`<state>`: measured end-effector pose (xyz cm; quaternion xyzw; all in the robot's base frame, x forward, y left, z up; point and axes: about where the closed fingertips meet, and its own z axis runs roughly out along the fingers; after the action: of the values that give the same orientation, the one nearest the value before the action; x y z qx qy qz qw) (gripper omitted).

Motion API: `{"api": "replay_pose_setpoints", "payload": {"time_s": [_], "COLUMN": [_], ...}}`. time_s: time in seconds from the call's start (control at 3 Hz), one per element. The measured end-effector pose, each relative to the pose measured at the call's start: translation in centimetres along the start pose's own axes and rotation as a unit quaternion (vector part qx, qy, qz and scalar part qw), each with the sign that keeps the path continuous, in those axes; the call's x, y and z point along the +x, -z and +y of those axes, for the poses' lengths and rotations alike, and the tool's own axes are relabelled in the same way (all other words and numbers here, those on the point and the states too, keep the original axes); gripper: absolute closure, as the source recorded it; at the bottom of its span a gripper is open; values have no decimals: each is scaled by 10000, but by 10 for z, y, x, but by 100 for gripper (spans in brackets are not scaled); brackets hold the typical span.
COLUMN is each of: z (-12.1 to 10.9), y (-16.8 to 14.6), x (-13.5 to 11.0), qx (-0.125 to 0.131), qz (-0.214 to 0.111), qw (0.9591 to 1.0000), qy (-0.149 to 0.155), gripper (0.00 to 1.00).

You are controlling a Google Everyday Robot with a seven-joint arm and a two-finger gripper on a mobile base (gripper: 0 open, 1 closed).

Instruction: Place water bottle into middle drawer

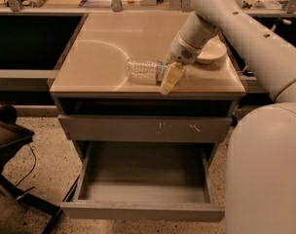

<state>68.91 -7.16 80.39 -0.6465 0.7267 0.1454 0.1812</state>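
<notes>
One end of the water bottle (144,71), its right, is met by the gripper (169,75); the long axis is laid leftward from it. Whether the bottle is clamped cannot be told.

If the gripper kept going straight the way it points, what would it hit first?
Probably the tabletop: the gripper points down at it, by the cap end of the water bottle, though depth is unclear.

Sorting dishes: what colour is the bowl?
Cream bowl, camera view; pincer at cap end of water bottle.
</notes>
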Motion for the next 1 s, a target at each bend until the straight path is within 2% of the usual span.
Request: {"api": "replay_pose_setpoints", "payload": {"time_s": [1.0], "z": [0], "y": [10], "x": [-4], "qx": [-1], "qz": [-4], "qw": [10000], "qy": [2], "gripper": [96]}}
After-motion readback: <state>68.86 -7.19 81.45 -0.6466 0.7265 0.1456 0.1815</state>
